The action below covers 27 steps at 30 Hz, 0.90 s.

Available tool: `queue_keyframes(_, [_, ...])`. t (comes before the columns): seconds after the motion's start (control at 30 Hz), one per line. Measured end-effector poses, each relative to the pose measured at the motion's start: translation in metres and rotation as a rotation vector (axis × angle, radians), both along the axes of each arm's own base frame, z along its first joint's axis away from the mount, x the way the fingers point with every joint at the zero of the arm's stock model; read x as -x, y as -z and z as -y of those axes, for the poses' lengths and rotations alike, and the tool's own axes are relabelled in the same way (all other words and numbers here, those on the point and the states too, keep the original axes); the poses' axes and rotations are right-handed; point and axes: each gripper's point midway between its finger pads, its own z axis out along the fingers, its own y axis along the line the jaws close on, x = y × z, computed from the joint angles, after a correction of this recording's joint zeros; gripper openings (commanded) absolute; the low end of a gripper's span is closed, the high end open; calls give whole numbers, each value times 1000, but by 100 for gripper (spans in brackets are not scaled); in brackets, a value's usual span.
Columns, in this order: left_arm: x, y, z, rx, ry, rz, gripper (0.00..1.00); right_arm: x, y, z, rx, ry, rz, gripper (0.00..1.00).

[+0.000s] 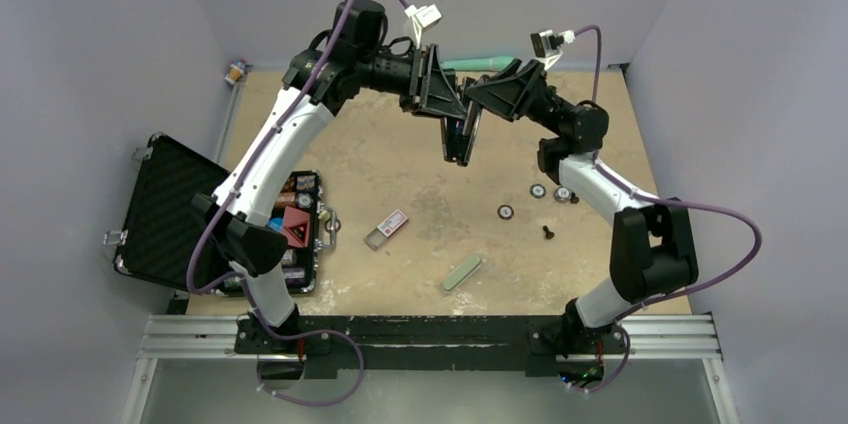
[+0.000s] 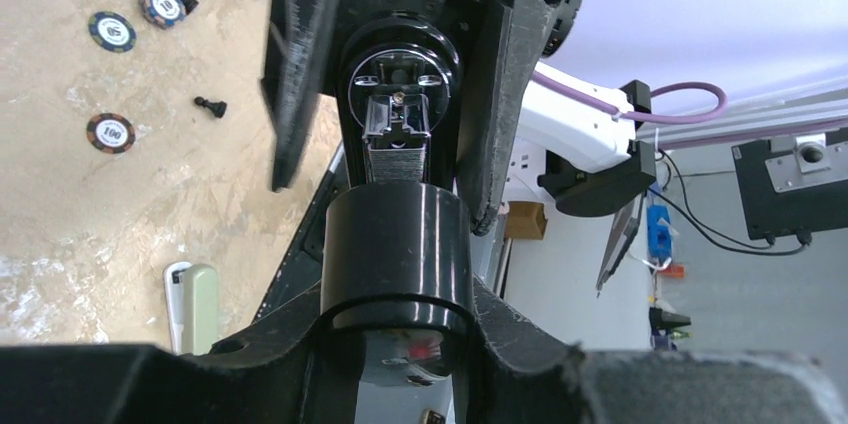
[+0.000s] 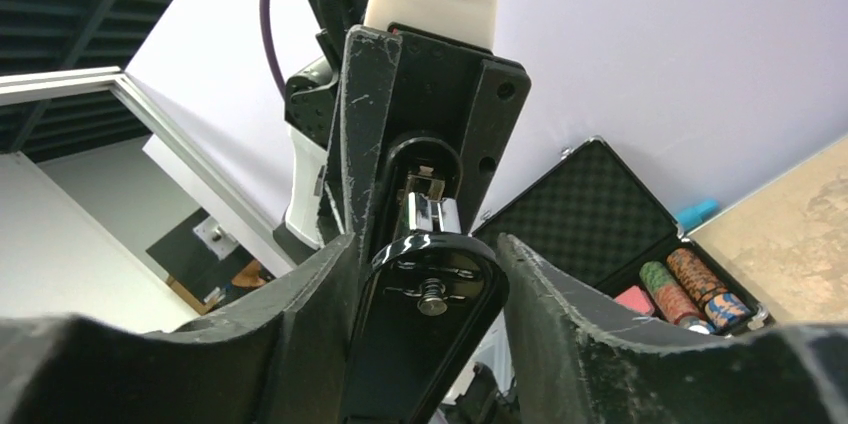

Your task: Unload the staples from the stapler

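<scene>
The left hand [image 2: 398, 344] and right hand [image 3: 425, 274] are each clamping one end of the stapler [image 1: 460, 139], holding it in the air above the far middle of the bench [image 1: 400, 169], and, being light, rigid and glossy, it is likely needing firm grips across its flanks.

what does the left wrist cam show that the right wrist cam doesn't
Only the left wrist view: what look like the staples in the opened stapler, three loose poker chips and the pale green case on the table. Only the right wrist view: the open black case with stacked chips. Both: the stapler gripped between the left hand and the right hand.
</scene>
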Motion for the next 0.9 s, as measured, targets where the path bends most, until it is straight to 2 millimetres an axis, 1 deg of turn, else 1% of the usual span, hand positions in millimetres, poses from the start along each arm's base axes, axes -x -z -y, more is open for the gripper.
queue_keyframes(0.13, [0, 2, -2, -9, -6, 25, 0, 3, -1, -1, -2, -2, -23, 25])
queue_keyframes(0.2, [-1, 4, -3, -12, -8, 51, 0, 3, 0, -2, -1, -6, -56, 19])
queue_keyframes(0.23, [-1, 4, -3, -15, -10, 47, 0, 3, 0, -2, 1, -5, -52, 13])
queue_keyframes(0.27, [-1, 5, -3, -17, -12, 46, 0, 3, 1, -2, 3, -3, -54, 3])
queue_keyframes(0.3, [-1, 6, -3, -19, -12, 42, 6, 3, 3, -2, 6, -1, -56, 0])
queue_keyframes(0.33, [-1, 7, -4, -23, -16, 39, 12, 3, 4, -3, 9, -1, -61, 0])
queue_keyframes(0.4, [-2, 11, -4, -30, -22, 34, 18, 2, 7, -4, 29, 5, -75, 0])
queue_keyframes(0.47, [-3, 14, -4, -38, -29, 29, 32, 0, 11, -5, 56, 15, -91, 0])
queue_keyframes(0.5, [-3, 16, -5, -43, -33, 27, 42, 0, 14, -6, 70, 20, -99, 0])
queue_keyframes(0.57, [-3, 20, -6, -53, -45, 19, 57, -1, 18, -7, 96, 27, -113, 0])
queue_keyframes(0.6, [-3, 22, -7, -58, -50, 15, 86, -1, 20, -7, 110, 34, -111, 0])
queue_keyframes(0.63, [-2, 23, -8, -61, -51, 11, 98, -2, 23, -9, 125, 40, -113, 0])
queue_keyframes(0.67, [0, 24, -9, -62, -50, 11, 100, -2, 26, -9, 141, 47, -119, 0])
queue_keyframes(0.77, [7, 24, -14, -71, -57, 5, 100, -8, 41, -10, 200, 77, -164, 0])
queue_keyframes(0.83, [7, 29, -18, -88, -73, 16, 100, -8, 48, -10, 251, 94, -192, 0])
queue_keyframes(0.9, [7, 35, -23, -109, -89, 13, 100, -9, 51, -11, 299, 114, -200, 0])
